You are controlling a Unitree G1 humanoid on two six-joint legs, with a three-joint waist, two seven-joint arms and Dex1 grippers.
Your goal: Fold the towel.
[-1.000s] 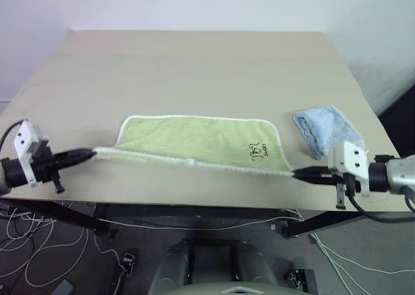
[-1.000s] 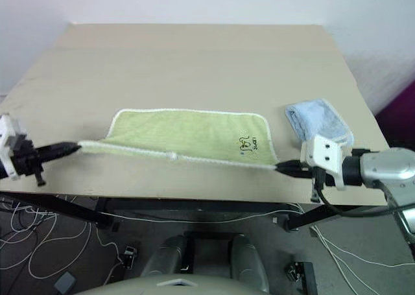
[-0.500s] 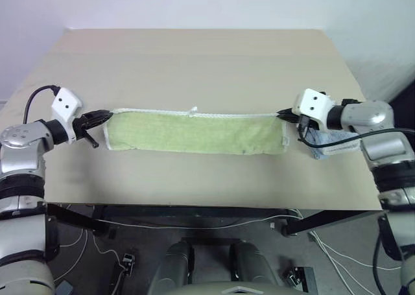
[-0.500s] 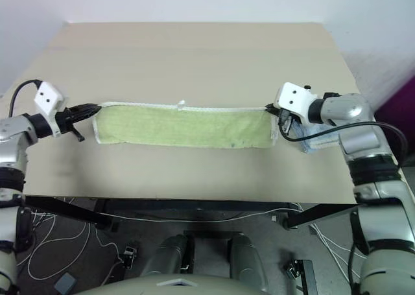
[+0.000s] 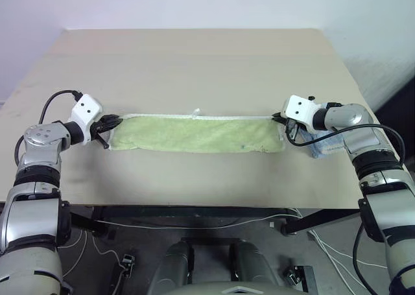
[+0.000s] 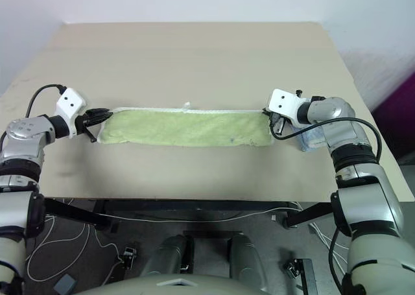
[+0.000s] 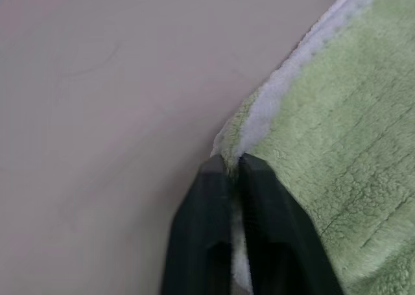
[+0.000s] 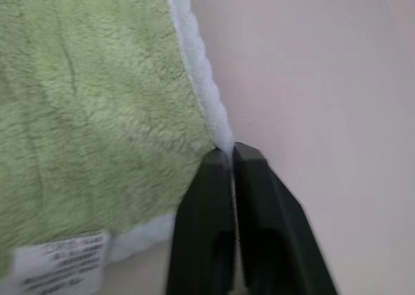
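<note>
Here each tool [image 7: 231, 160] [image 8: 225, 151] pinches the towel's [image 5: 198, 134] edging, hiding the corners.

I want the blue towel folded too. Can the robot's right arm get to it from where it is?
Probably yes. The blue towel lies on the table right beside and partly under the right gripper, with nothing between them. But that gripper sits at the green towel's corner.

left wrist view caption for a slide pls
Left gripper pinching the white-edged corner of the green towel on the table.
</note>
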